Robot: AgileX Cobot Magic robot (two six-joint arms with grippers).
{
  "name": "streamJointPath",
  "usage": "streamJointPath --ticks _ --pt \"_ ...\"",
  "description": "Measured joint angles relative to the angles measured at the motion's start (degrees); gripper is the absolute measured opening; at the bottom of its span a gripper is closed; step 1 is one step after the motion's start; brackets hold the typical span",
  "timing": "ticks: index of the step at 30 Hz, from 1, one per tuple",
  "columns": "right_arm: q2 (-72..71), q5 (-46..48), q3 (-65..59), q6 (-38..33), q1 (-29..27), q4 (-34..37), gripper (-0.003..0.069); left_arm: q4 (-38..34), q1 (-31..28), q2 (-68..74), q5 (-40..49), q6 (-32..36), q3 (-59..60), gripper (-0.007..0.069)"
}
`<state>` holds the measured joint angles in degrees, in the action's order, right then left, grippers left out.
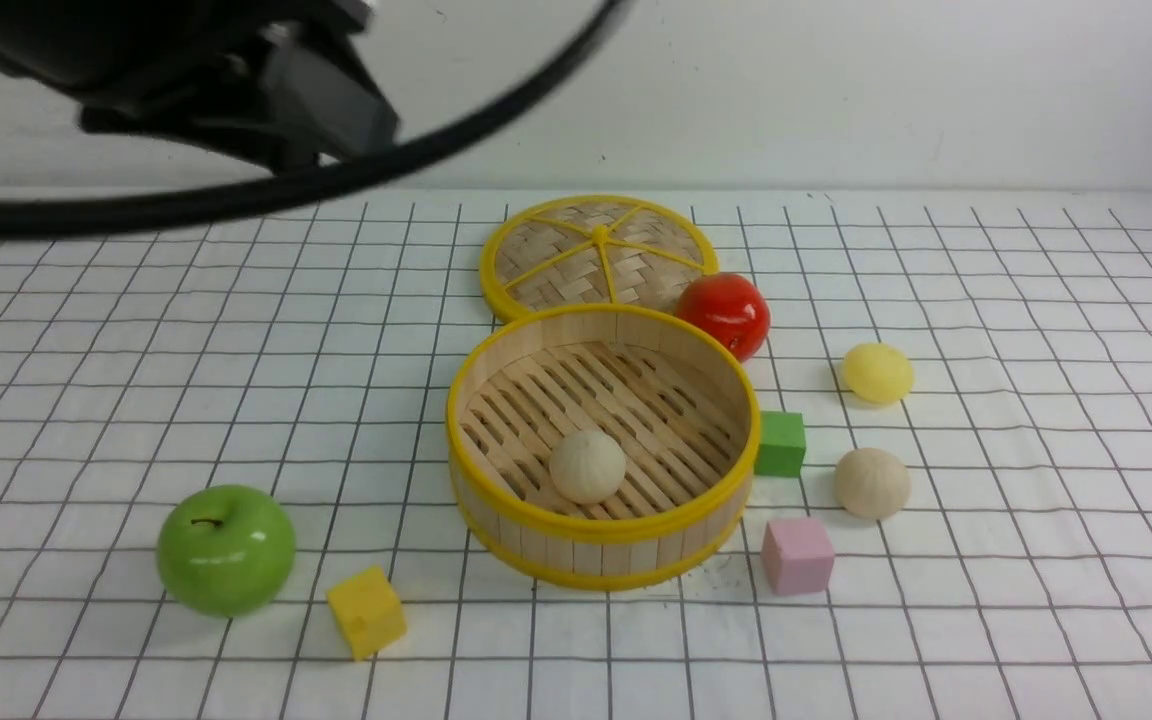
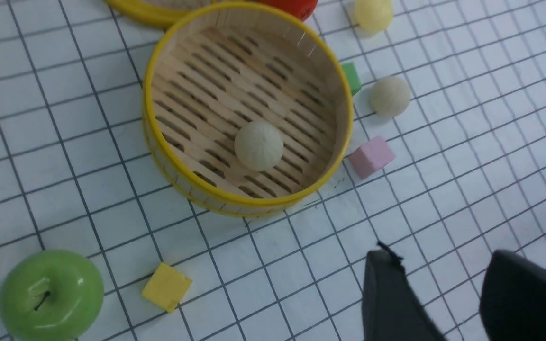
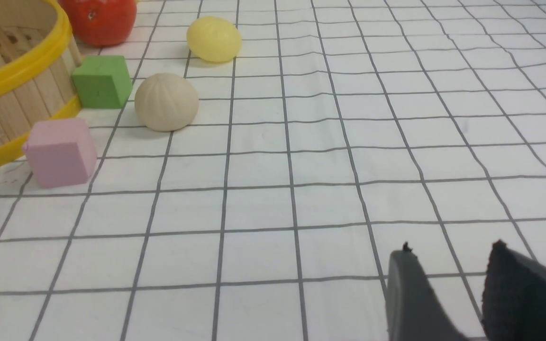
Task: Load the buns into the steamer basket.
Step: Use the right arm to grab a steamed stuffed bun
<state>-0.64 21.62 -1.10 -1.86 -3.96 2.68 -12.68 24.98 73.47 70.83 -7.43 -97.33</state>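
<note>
The steamer basket (image 1: pixel 476 400) stands mid-table. One beige bun (image 1: pixel 587 466) lies on its slatted floor, also seen in the left wrist view (image 2: pixel 259 145). A second beige bun (image 1: pixel 871 483) and the pale yellow bun (image 1: pixel 877 372) lie on the cloth to the basket's right; both show in the right wrist view, beige bun (image 3: pixel 166 102) and yellow bun (image 3: pixel 213 39). My left gripper (image 2: pixel 441 258) is open and empty, high above the cloth in front of the basket (image 2: pixel 178 180). My right gripper (image 3: pixel 450 248) is open and empty, well right of the buns.
The woven lid (image 1: pixel 596 255) lies behind the basket, with a red apple (image 1: pixel 724 314) beside it. A green cube (image 1: pixel 781 443) and a pink cube (image 1: pixel 796 555) sit right of the basket. A green apple (image 1: pixel 226 549) and a yellow cube (image 1: pixel 366 611) sit front left.
</note>
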Motion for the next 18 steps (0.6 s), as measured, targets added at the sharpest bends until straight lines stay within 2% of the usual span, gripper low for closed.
streamJointPath --ticks 2,6,10,13,14,18 --pt "0.0 0.0 0.0 0.0 0.0 0.0 0.0239 1.7 0.0 -8.0 0.0 -1.0 3.7 0.0133" --pt "0.0 0.0 0.0 0.0 0.0 0.0 0.0239 6.2 0.0 -19.8 0.0 -5.0 12.3 -0.0005" --pt "0.0 0.0 0.0 0.0 0.0 0.0 0.0239 12.2 0.0 -33.8 -0.6 -10.2 25.4 -0.0013" --pt "0.0 0.0 0.0 0.0 0.0 0.0 0.0239 13.9 0.0 -40.8 -3.7 -12.3 33.3 -0.0013" --pt "0.0 0.0 0.0 0.0 0.0 0.0 0.0239 14.8 0.0 -47.4 -8.1 -14.5 39.7 -0.0013" --pt "0.0 0.0 0.0 0.0 0.0 0.0 0.0239 15.3 0.0 -56.2 -14.9 -17.1 50.1 -0.0013"
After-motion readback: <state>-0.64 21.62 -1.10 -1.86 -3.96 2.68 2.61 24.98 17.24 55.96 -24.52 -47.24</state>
